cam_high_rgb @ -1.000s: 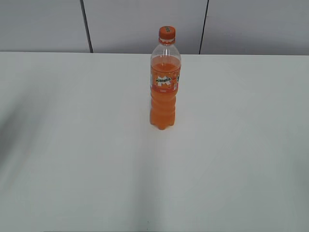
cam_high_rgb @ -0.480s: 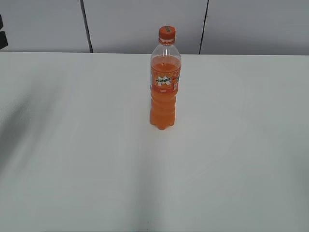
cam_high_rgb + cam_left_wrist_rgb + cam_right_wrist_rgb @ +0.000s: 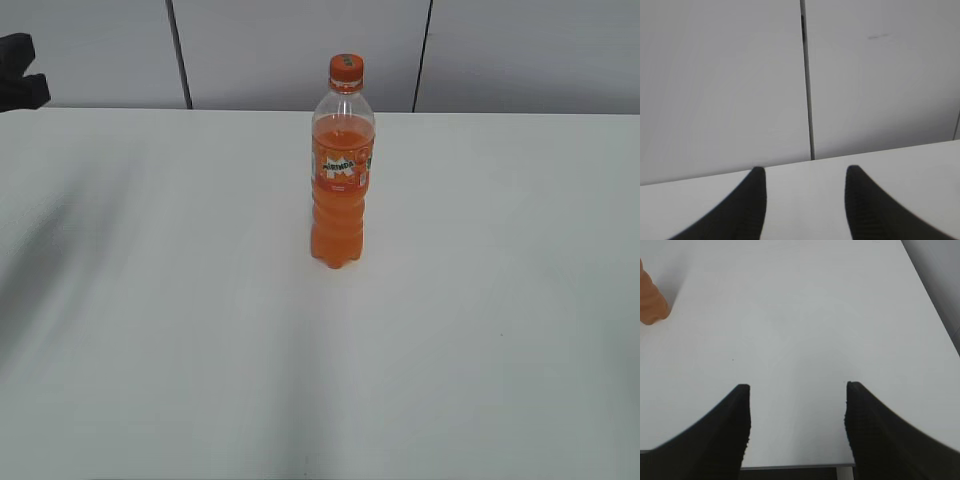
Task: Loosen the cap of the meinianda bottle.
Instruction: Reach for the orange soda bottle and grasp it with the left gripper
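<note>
We see the meinianda bottle upright mid-worktop, toward the far edge, the cap on and free to reach. Our left gripper and right gripper are spread and empty, well apart from it.

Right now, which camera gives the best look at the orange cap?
The exterior view: the cap sits plainly atop the upright bottle. The right wrist view catches only the bottle's base at its left edge; the left wrist view shows neither.
</note>
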Robot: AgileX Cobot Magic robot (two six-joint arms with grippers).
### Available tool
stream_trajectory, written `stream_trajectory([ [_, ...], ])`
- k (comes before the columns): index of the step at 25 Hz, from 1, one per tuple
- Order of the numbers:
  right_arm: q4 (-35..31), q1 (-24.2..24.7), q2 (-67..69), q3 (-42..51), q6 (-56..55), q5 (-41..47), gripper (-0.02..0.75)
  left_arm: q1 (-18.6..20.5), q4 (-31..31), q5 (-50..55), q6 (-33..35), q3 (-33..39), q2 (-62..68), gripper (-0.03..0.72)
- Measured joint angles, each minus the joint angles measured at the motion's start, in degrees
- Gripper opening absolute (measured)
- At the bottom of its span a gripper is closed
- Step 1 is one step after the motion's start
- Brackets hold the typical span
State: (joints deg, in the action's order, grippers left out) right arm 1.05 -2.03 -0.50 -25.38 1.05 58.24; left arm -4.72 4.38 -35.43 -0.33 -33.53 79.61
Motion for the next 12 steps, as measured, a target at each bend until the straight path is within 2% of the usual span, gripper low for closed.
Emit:
stream_trajectory([
  [6,0.00,0.00,0.00,0.00,0.00,0.00,0.448,0.00,0.93,-4.46,-0.56,0.00,4.45,0.323],
  [8,0.00,0.00,0.00,0.00,0.00,0.00,0.440,0.00,4.42,-5.86,-2.84,0.00,6.40,0.321],
  [12,0.00,0.00,0.00,0.00,0.00,0.00,0.419,0.00,16.70,-9.82,-10.00,-0.15,9.65,0.319],
])
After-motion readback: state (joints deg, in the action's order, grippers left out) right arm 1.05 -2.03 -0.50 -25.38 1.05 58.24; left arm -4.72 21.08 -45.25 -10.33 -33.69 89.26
